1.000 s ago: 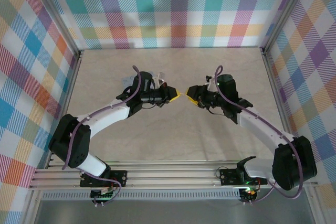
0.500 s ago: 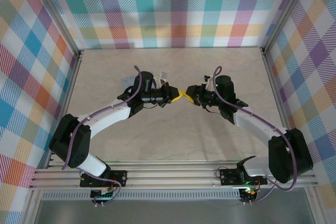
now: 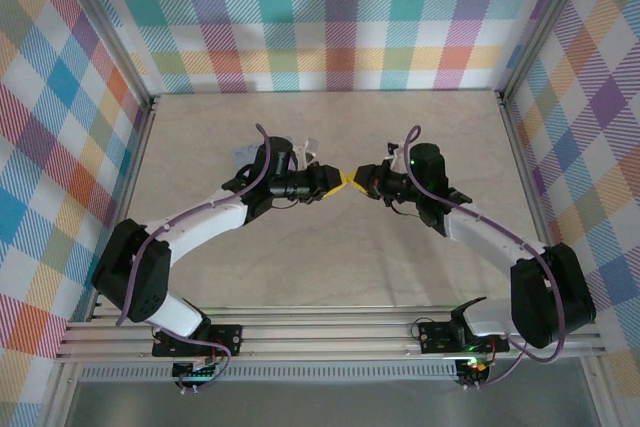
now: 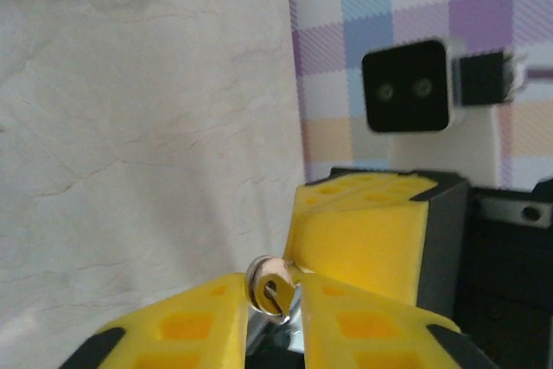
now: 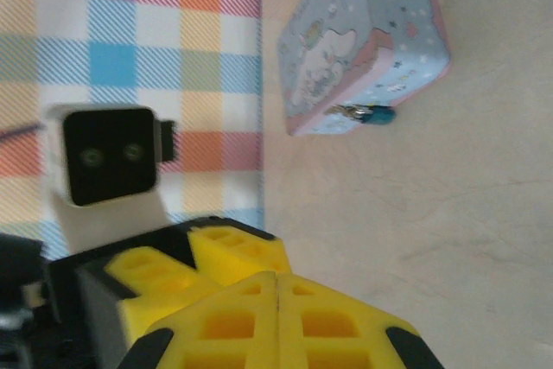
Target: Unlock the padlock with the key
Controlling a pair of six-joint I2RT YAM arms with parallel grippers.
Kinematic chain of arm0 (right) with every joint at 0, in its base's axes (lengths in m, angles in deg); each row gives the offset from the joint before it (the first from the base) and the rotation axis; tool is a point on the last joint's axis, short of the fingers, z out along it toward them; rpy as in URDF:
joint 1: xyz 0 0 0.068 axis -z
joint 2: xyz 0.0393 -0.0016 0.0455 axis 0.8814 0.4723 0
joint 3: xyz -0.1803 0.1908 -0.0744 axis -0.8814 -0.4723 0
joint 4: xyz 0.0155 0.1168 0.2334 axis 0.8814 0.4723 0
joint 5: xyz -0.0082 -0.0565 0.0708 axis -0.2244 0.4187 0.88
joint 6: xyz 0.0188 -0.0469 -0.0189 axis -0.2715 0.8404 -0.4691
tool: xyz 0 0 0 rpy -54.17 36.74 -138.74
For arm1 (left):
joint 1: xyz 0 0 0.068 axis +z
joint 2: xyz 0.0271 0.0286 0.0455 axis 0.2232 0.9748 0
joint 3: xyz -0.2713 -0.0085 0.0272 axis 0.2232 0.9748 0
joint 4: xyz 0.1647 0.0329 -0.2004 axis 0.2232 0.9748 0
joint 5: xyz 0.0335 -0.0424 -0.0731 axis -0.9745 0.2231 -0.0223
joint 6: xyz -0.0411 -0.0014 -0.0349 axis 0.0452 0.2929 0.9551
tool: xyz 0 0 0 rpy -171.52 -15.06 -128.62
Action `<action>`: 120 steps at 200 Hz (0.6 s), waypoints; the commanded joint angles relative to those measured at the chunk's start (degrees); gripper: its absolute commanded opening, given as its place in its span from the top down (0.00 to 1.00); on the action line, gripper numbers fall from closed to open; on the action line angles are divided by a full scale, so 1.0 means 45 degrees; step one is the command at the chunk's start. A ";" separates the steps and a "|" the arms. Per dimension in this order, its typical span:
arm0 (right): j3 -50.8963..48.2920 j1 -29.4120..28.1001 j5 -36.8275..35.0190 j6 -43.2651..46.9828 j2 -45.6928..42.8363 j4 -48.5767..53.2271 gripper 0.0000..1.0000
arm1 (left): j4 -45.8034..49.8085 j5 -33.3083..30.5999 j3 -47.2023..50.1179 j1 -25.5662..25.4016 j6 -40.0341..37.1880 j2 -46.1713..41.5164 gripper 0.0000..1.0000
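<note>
Over the middle of the table my left gripper [image 3: 335, 183] and right gripper [image 3: 358, 184] meet tip to tip. In the left wrist view the small silvery key [image 4: 268, 281] stands with its round bow in the narrow gap of my left gripper [image 4: 275, 284], whose jaws are slightly apart. Its thin far end runs into the shut yellow fingers [image 4: 363, 231] of the right gripper. The right wrist view has my right gripper [image 5: 276, 276] with its pads pressed together. The tiny dark-blue padlock [image 5: 378, 114] hangs on the front edge of the tin.
The pale-blue cartoon tin [image 5: 363, 41] lies on the beige table beyond the grippers, near the checkered back wall; from above the tin [image 3: 240, 156] peeks out behind the left arm. Metal rails [image 3: 330, 332] line the near edge.
The right gripper has moved left until its tips touch the left gripper's, and it has closed. The left jaws have parted a little around the key.
</note>
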 commanded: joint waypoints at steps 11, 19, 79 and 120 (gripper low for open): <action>0.3029 -0.0017 -0.0591 0.6777 -0.0851 0.6506 1.00 | 0.3850 -0.1020 -0.1544 -0.0122 -0.4567 -0.1833 0.65; 0.3920 -0.0017 -0.0791 0.8481 -0.0786 0.8060 1.00 | 0.4384 -0.1316 -0.1777 -0.0122 -0.5508 -0.2199 0.63; 0.8427 -0.0432 0.0400 1.6996 0.0746 1.4320 1.00 | 0.5775 0.0032 -0.2354 -0.0122 -1.1253 -0.3644 0.39; 0.9400 -0.0768 0.1503 1.8941 0.1292 1.4839 1.00 | 0.6171 0.2725 -0.2834 -0.0122 -1.2839 -0.2585 0.40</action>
